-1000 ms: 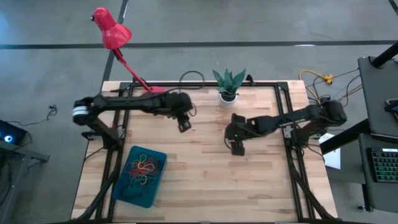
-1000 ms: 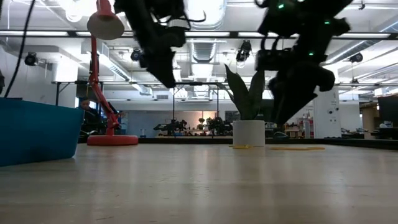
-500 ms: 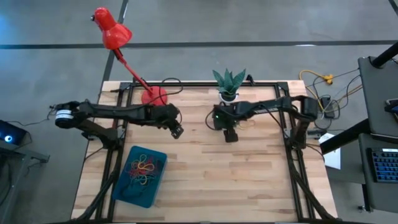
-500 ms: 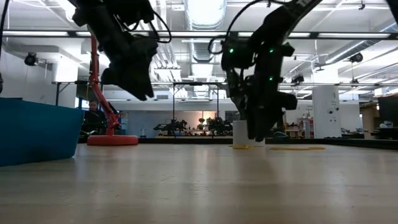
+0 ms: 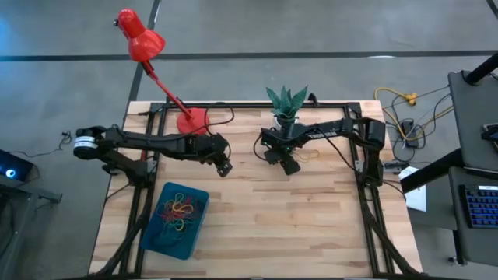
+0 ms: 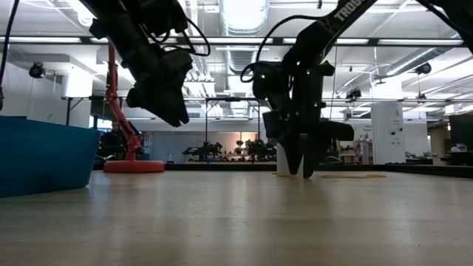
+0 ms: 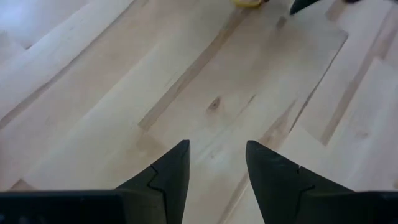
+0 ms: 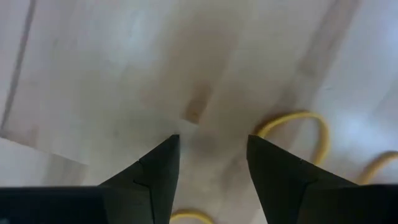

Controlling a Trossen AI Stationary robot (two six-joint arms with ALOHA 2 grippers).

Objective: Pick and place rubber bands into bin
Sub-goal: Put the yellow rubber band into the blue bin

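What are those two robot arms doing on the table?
They are tidying rubber bands into the blue bin, which already holds a colourful heap. The right gripper is low over the wood by the plant pot, fingers apart and empty, with yellow bands lying just ahead of it. The left gripper hangs open and empty over bare table near the red lamp.

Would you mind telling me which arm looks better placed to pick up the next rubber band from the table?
Probably the right. The right gripper is open and low over the table, with yellow rubber bands just beyond its fingers. The left gripper is open over bare wood, farther from them.
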